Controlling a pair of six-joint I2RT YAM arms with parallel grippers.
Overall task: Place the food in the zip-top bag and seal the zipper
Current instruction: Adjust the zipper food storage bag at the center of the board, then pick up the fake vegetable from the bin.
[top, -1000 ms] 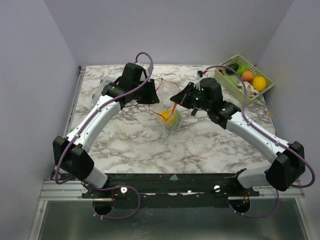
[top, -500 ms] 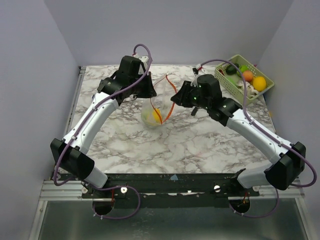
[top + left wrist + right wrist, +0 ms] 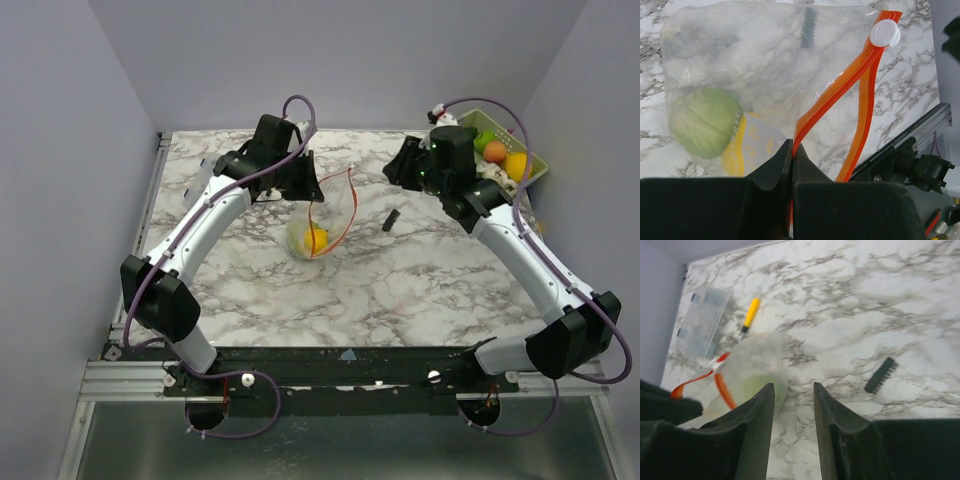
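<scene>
The zip-top bag hangs from my left gripper, which is shut on one side of the orange-red zipper. The bag's mouth gapes. The strip's white slider sits at its far end. Inside the bag lie a green round food piece and a yellow one. My right gripper is open and empty, up and to the right of the bag. In the right wrist view, the bag lies left of its open fingers.
A pale green basket at the back right holds orange, yellow and green toy food. A small black toothed part lies right of the bag. A yellow-handled stick and a clear box lie beyond the bag.
My right gripper has pulled back to the right, away from the bag's mouth, toward the basket. My left gripper has shut on the zipper and the bag has swung a little.
</scene>
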